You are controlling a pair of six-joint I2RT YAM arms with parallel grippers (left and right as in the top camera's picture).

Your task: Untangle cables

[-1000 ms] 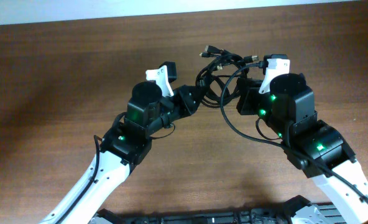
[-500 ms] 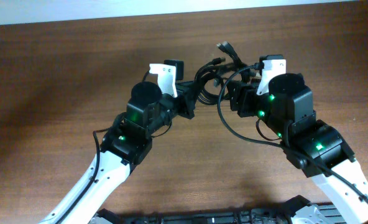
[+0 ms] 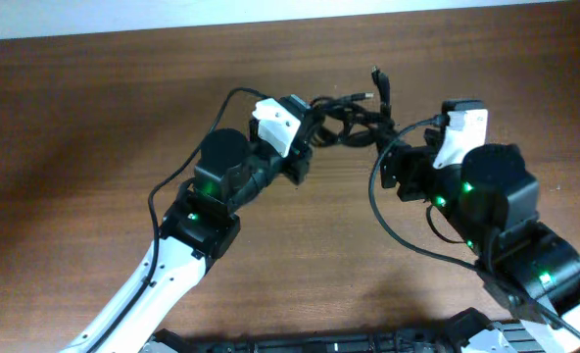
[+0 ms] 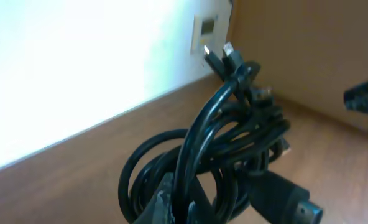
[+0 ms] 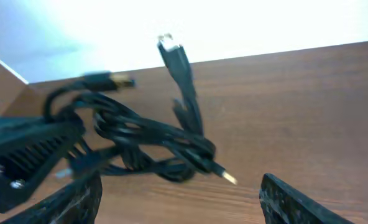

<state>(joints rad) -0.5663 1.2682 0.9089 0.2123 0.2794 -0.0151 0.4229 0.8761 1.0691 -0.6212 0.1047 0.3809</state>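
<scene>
A knot of black cables (image 3: 347, 120) hangs at the table's far middle, with plug ends sticking up (image 3: 378, 80). My left gripper (image 3: 305, 137) is shut on one strand of it; in the left wrist view the jaws (image 4: 183, 200) pinch a cable below the coils (image 4: 234, 140), and a thick connector (image 4: 289, 200) points right. My right gripper (image 3: 393, 167) stands open just right of the knot. In the right wrist view its fingers (image 5: 72, 199) are wide apart with nothing between them, the cables (image 5: 153, 146) ahead. One cable loops down past the right arm (image 3: 376, 201).
The brown wooden table (image 3: 94, 118) ends at its far edge (image 3: 172, 29), with a white surface beyond. The left gripper's black body (image 5: 22, 155) shows at the left of the right wrist view, close to the knot.
My right gripper has opened, let go of the cables and drawn back to the right. The left gripper has lifted the knot a little higher.
</scene>
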